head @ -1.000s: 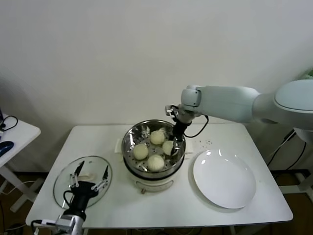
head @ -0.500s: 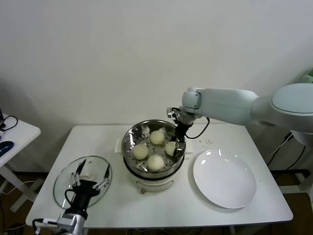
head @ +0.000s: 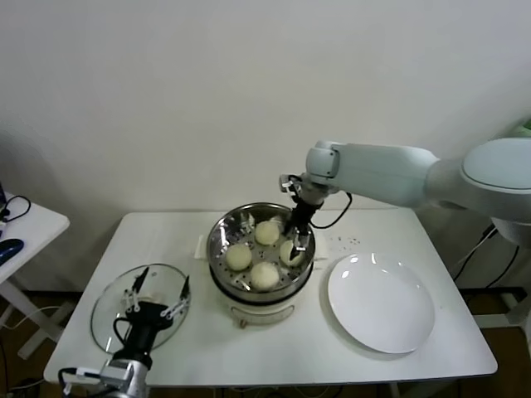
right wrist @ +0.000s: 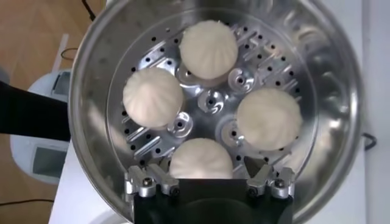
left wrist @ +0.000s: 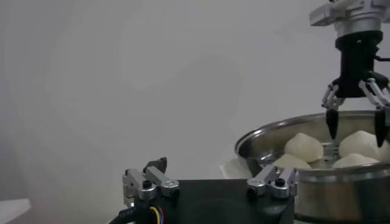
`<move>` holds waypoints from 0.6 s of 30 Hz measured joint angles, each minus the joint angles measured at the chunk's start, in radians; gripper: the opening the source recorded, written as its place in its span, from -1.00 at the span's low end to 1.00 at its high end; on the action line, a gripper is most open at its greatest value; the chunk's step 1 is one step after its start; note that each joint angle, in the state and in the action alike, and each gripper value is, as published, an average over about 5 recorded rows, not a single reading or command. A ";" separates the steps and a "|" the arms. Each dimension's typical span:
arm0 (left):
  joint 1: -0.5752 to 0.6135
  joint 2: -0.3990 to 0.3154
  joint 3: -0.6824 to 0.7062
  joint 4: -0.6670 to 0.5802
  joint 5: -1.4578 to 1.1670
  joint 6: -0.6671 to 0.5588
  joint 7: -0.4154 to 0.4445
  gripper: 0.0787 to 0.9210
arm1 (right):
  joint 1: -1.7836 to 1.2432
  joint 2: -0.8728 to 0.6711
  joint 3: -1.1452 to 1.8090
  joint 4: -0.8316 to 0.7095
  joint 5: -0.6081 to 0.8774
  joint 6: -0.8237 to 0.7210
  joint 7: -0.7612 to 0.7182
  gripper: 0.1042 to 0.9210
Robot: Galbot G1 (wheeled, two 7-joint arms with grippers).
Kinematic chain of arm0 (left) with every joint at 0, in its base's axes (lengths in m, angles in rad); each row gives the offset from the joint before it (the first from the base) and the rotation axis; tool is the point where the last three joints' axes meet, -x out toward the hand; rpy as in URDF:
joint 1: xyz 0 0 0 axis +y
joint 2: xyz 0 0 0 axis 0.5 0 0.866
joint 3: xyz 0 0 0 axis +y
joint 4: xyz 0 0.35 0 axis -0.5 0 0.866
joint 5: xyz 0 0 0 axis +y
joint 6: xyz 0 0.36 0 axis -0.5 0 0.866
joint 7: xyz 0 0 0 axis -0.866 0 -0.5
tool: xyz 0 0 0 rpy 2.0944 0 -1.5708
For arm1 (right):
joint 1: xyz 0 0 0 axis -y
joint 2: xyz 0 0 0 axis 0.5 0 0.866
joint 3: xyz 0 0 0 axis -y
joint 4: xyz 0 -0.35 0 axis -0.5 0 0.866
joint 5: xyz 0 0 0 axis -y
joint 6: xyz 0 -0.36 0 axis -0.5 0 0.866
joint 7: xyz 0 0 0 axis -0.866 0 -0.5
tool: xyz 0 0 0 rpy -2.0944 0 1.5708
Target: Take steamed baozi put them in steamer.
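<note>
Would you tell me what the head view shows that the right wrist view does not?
Only the head view shows the white plate, bare, on the table, the glass lid at the robot's left with the left gripper over it, jaws open, and the whole right arm.

Only the right wrist view looks straight down onto the perforated tray.

Both show the steamer holding all four baozi, with the right gripper open above the one nearest the plate.
</note>
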 measured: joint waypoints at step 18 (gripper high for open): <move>-0.043 -0.006 -0.005 0.009 -0.002 0.009 -0.014 0.77 | -0.032 -0.187 0.264 0.131 -0.072 0.065 0.158 0.76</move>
